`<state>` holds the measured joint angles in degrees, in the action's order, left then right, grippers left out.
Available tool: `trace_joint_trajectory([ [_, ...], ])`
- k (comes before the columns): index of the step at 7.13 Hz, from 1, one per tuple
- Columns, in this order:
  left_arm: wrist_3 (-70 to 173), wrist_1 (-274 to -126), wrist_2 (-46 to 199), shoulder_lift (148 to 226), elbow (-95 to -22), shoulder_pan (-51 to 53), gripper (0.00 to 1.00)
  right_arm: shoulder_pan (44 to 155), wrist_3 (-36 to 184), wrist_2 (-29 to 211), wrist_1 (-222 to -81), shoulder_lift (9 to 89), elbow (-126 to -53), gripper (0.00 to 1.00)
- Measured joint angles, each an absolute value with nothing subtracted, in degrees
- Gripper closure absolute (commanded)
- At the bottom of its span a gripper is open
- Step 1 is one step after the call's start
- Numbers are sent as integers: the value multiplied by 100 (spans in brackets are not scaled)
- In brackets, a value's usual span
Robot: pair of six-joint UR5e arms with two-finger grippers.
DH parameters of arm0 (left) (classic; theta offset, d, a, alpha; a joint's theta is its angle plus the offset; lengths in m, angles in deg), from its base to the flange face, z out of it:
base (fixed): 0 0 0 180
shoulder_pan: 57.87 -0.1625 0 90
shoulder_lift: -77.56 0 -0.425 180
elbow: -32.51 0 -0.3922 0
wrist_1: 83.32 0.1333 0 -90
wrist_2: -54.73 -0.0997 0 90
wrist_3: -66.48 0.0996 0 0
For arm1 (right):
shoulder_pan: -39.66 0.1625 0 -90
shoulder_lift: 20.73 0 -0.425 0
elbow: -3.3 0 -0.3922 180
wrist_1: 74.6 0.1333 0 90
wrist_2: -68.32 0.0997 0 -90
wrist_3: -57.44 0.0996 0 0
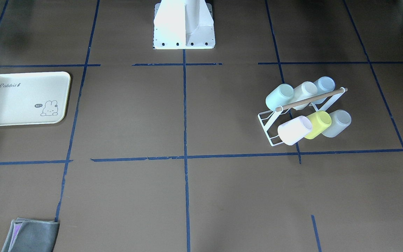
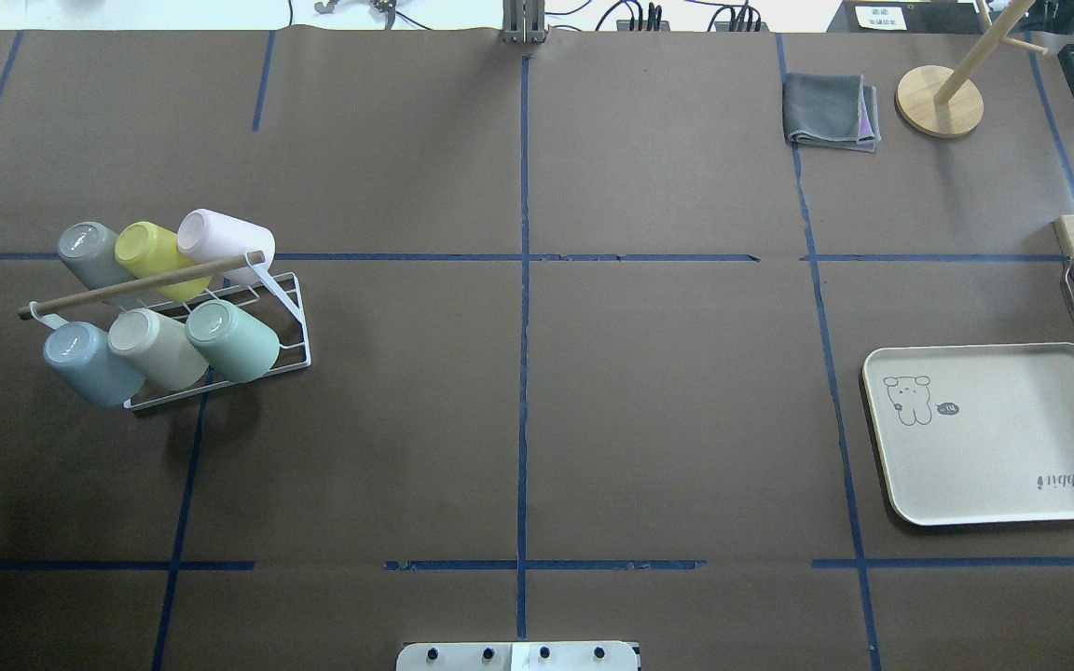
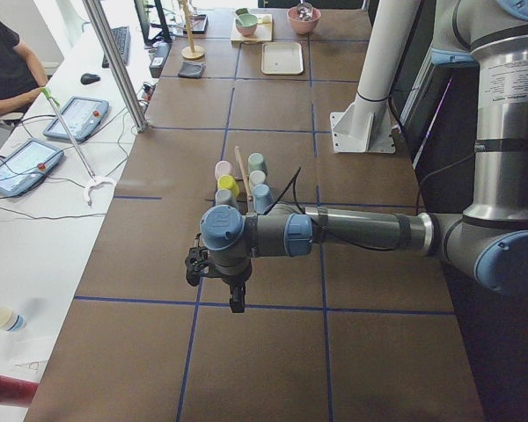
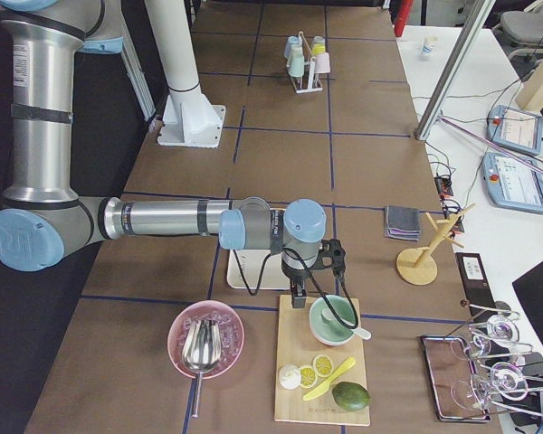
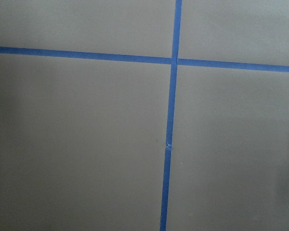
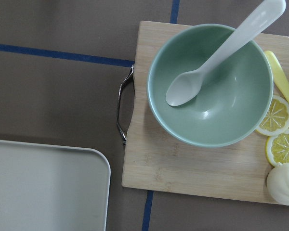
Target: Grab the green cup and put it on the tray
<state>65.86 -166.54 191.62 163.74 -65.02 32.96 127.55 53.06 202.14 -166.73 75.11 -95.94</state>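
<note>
The green cup (image 1: 279, 97) is a pale mint tumbler lying on a white wire rack (image 1: 268, 126) with several other cups. It is the cup nearest the table's middle in the overhead view (image 2: 237, 340). The cream tray (image 1: 19, 99) with the bunny drawing lies empty at the other end of the table (image 2: 1012, 438). My left gripper (image 3: 237, 301) hangs over bare table short of the rack; I cannot tell if it is open or shut. My right gripper (image 4: 298, 297) hangs by the tray's far edge, over a wooden board; I cannot tell its state either. Neither wrist view shows fingers.
The rack also holds yellow-green (image 2: 153, 253), pink (image 2: 220, 238), grey, cream and pale blue (image 2: 85, 363) cups under a wooden bar. A wooden board (image 6: 197, 163) with a green bowl (image 6: 209, 86), spoon and lemon slices lies beside the tray corner (image 6: 43, 187). A grey cloth (image 2: 828, 112) and wooden stand (image 2: 940, 101) sit beyond.
</note>
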Motion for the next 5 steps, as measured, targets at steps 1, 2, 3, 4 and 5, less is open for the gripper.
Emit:
trace_joint_trajectory([
  [1,6591,-16658,19163,16367,-6509,3271,0,12755,5305,20221,-16713,7509,-9598,0],
  [2,6595,-16671,19160,16354,-6512,3238,0,12755,5305,20232,-16731,7508,-9603,0],
  [3,6596,-16678,19159,16348,-6513,3219,0,12755,5307,20239,-16738,7509,-9617,0],
  [4,6595,-16678,19156,16345,-6512,3210,0,12755,5313,20265,-16743,7512,-9629,0],
  [5,6595,-16670,19156,16344,-6511,3207,0,12754,5318,20305,-16745,7520,-9627,0],
])
